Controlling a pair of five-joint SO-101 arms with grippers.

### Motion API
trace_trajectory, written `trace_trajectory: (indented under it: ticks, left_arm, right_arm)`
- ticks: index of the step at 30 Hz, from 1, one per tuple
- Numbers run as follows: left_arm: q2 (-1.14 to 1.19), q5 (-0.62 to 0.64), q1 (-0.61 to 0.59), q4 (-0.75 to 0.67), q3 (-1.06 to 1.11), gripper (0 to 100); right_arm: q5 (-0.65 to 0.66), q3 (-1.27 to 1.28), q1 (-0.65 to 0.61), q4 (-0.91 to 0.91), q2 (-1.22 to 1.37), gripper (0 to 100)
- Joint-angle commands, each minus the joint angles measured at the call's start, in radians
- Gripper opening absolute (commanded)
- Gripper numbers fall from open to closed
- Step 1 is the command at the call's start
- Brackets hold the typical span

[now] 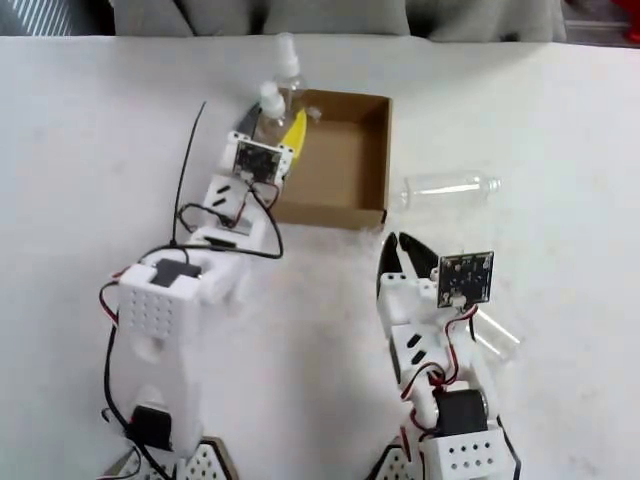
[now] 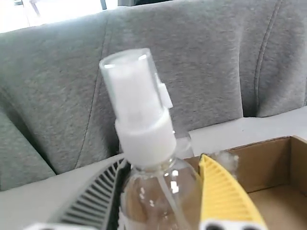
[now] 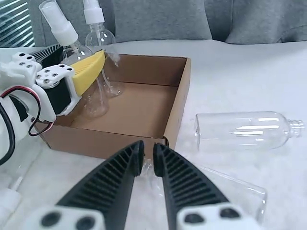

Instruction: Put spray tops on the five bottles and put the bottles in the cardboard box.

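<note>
The cardboard box [image 1: 340,212] [image 3: 115,141] [image 2: 268,163] stands mid-table. My left gripper [image 1: 270,125] [image 2: 160,191] [image 3: 72,57] is shut on a clear bottle [image 1: 270,100] [image 2: 144,120] [image 3: 91,96] with a white spray top, upright in the box's left side. A second topped bottle [image 1: 287,55] [image 3: 98,28] stands in the box just behind it. A capless bottle [image 1: 450,188] [image 3: 244,132] lies to the right of the box. My right gripper [image 1: 403,245] [image 3: 148,148] hangs in front of the box, fingers nearly together. Another clear bottle [image 1: 497,335] [image 3: 235,189] lies under it.
Grey cushions [image 1: 330,15] [image 2: 216,57] line the far table edge. The table is a white cloth. Bare surface lies to the far right of the lying bottle and to the left of the left arm.
</note>
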Motion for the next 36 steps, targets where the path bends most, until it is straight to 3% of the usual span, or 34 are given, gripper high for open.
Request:
trace_trajectory:
  ticks: [1, 7, 12, 28, 36]
  left_arm:
    - [-0.008, -0.038, -0.016, -0.026, -0.048, 2]
    - [-0.012, -0.041, -0.021, -0.028, -0.031, 3]
    - [-0.018, -0.038, -0.024, -0.025, 0.005, 12]
    - [-0.024, -0.038, -0.039, -0.020, 0.012, 13]
    - [-0.182, 0.069, -0.050, 0.184, 0.083, 23]
  right_arm:
    - [0.006, 0.006, -0.002, 0.005, -0.010, 1.8]
    - [0.006, 0.006, 0.001, 0.005, -0.010, 1.8]
    - [0.006, 0.006, 0.004, 0.005, -0.010, 1.8]
    - [0.078, 0.006, 0.004, 0.005, -0.010, 1.7]
    - [0.081, 0.006, 0.004, 0.005, -0.010, 1.7]
